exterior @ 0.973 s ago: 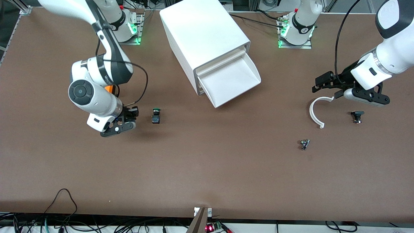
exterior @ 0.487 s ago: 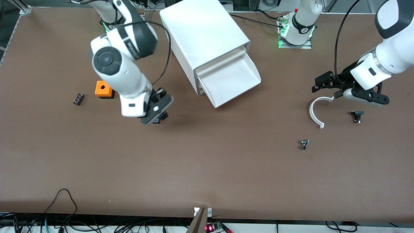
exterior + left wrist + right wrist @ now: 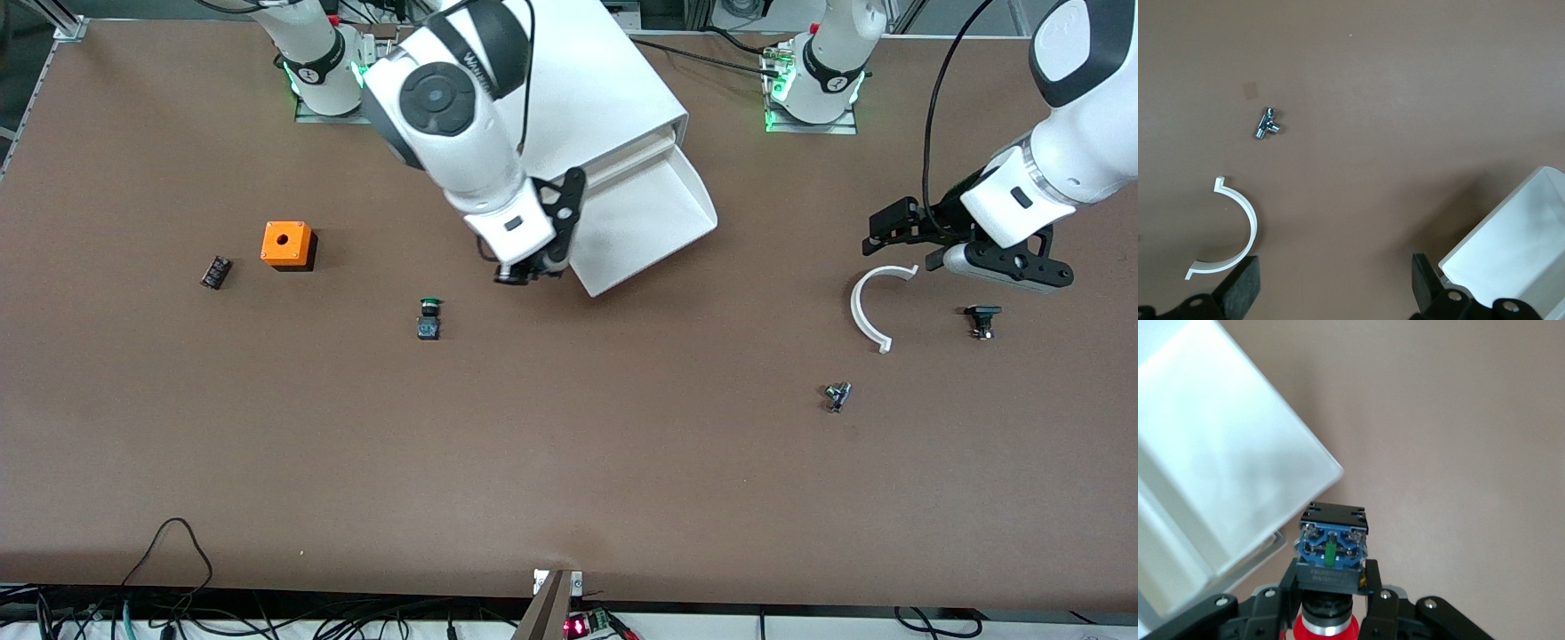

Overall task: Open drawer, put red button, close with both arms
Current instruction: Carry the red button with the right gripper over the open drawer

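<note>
Now, the scene is as follows.

Right gripper (image 3: 524,271): it hangs over the table just beside the corner of the open drawer. Its fingers (image 3: 1373,583) are pressed on the red button.

Red button (image 3: 1330,550): it is held up in the air in the right gripper. In the right wrist view the blue base points away from the camera and the red cap sits low between the fingers.

Drawer (image 3: 645,213): it is pulled out from the white cabinet (image 3: 551,98) toward the front camera, and what shows of its white inside is bare.

Left gripper (image 3: 898,233): it hangs over the white curved clip (image 3: 867,311), toward the left arm's end of the table. Its fingers (image 3: 1241,287) stand wide apart with nothing between them. This arm waits.

Green button (image 3: 428,317): it lies on the table, nearer to the front camera than the right gripper.

Orange box (image 3: 286,244): it stands toward the right arm's end of the table, with a small dark part (image 3: 214,271) near it.

Metal fitting (image 3: 836,396): it lies on the table nearer to the front camera than the white curved clip.

Small black part (image 3: 981,319): it lies near the white curved clip, closer to the left arm's end.
</note>
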